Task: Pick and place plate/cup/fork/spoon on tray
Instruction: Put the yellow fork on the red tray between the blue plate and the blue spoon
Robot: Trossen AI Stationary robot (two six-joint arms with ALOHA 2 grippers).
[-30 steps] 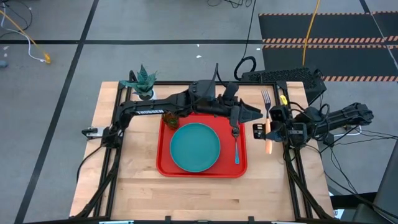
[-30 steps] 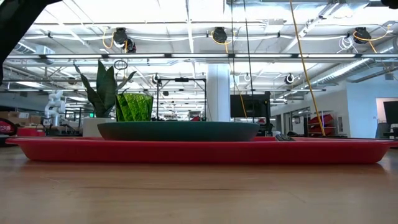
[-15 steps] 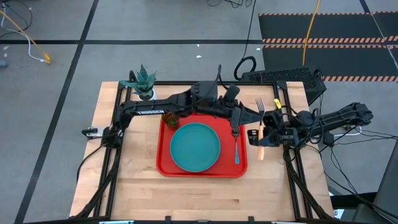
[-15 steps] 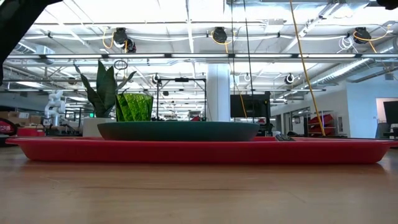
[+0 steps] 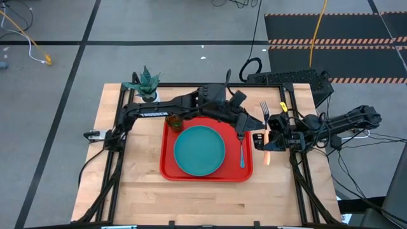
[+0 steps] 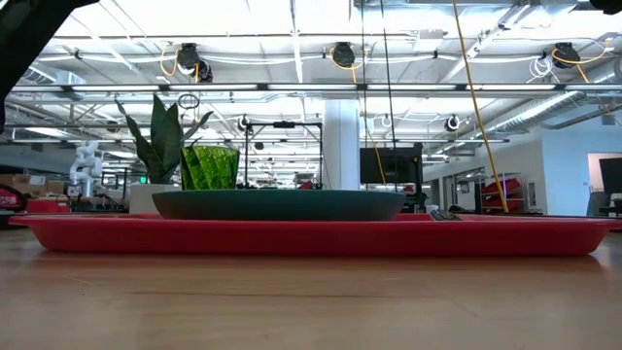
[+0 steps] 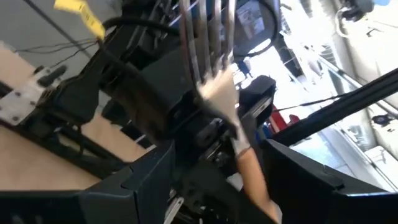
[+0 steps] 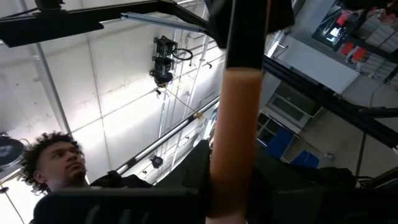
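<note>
The red tray [image 5: 166, 166] lies mid-table, seen edge-on in the low view [image 6: 311, 236]. On it rest the teal plate [image 5: 200, 150] [image 6: 279, 203], the green cup [image 5: 173, 121] [image 6: 210, 166] in its far left corner, and the blue-handled spoon [image 5: 241, 151] along its right side. The fork [image 5: 266, 121] [image 7: 217, 74] hangs above the table just right of the tray, in my right gripper [image 5: 272, 137]. My left gripper [image 5: 249, 124] reaches over the tray's far right corner, open, pointing at the fork; I see no touch. My right gripper pinches the fork's orange handle [image 5: 268, 135] [image 8: 239, 130] about midway along, between its two fingers. The fingers come from the table's right side and lie across the fork. The fork is lifted clear, tines [image 5: 264, 107] toward the far edge, handle end [image 5: 267, 157] toward the near edge.
A potted plant [image 5: 147, 88] stands at the far left corner, and a black keyboard [image 5: 289, 79] lies beyond the far right corner. Bare wood [image 5: 203, 198] stretches along the near edge. A person [image 8: 53, 163] shows in the right wrist view beyond the table.
My right gripper has carried the fork a little toward the table's left, closer to the tray and my left gripper, then held still. My left gripper's wrist has tipped and turned slightly while its arm stayed in place.
</note>
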